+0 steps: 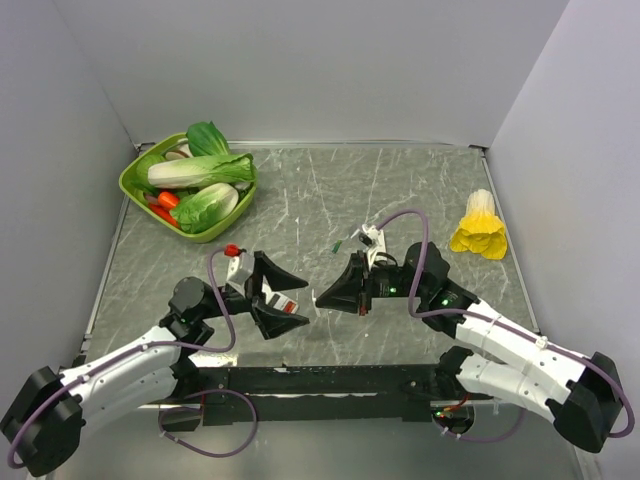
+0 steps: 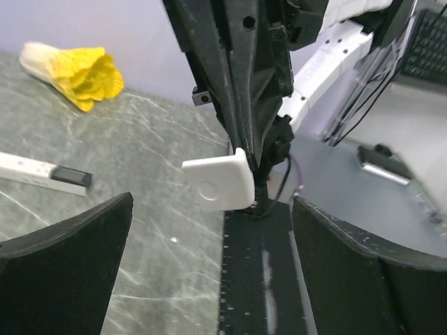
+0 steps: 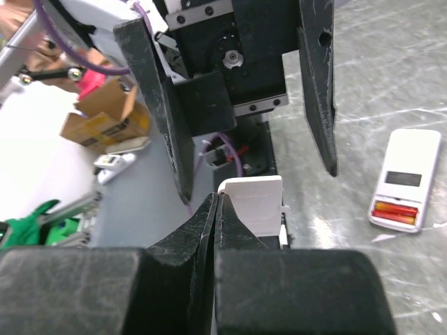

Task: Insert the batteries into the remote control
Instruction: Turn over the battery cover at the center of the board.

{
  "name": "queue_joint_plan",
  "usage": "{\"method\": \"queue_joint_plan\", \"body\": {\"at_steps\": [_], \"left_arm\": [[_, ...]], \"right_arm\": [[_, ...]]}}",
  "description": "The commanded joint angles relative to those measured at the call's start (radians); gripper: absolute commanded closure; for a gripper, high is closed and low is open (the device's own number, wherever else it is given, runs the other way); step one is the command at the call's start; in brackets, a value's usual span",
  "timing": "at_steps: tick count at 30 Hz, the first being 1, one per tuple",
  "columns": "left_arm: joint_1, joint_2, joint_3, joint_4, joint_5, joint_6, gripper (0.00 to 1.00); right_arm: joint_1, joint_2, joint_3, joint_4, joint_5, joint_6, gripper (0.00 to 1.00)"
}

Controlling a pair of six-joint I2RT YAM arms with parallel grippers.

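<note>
Worktop [image 1: 420,200]: grey marbled surface; the two arms meet near its front middle.
Left claw [image 1: 303,301]: spread wide, holding nothing, pointed toward the other arm.
Right claw [image 1: 325,294]: pinched tight on a small flat white plate.
Remote control [image 3: 408,178]: lies flat on the worktop with its white back up, close beside the left claw's fingers.
White plate [image 3: 253,204]: probably the battery door; gripped along one edge, the rest sticking out free.
Batteries [image 3: 396,209]: orange-red, apparently already seated in the remote's open bay.
Step in hand: likely closing the bay.
Doing it well: steady the remote across its narrow sides, bring the door in flat and square, engage the tab end first, then press flush before letting go.
</note>
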Motion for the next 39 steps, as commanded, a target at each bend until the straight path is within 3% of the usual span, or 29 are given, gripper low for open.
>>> {"method": "queue_joint_plan", "body": {"at_steps": [1,8,15,29,39], "left_arm": [[-0.038,-0.035,0.065,-0.119,-0.034,0.291,0.01],[-0.121,-0.043,0.134,-0.258,-0.205,0.576,0.01],[-0.218,0.057,0.187,-0.218,-0.308,0.732,0.01],[-0.253,0.098,0.200,-0.113,-0.295,0.729,0.03],[-0.255,0.123,0.210,-0.090,-0.294,0.714,0.18]], "right_arm": [[-0.025,0.003,0.014,0.084,-0.048,0.065,1.00],[-0.127,0.000,0.044,0.059,-0.122,0.183,1.00],[-0.154,0.003,0.064,0.073,-0.139,0.260,1.00],[-0.174,0.002,0.040,0.173,-0.154,0.352,1.00],[-0.178,0.014,0.031,0.197,-0.162,0.376,1.00]]}}
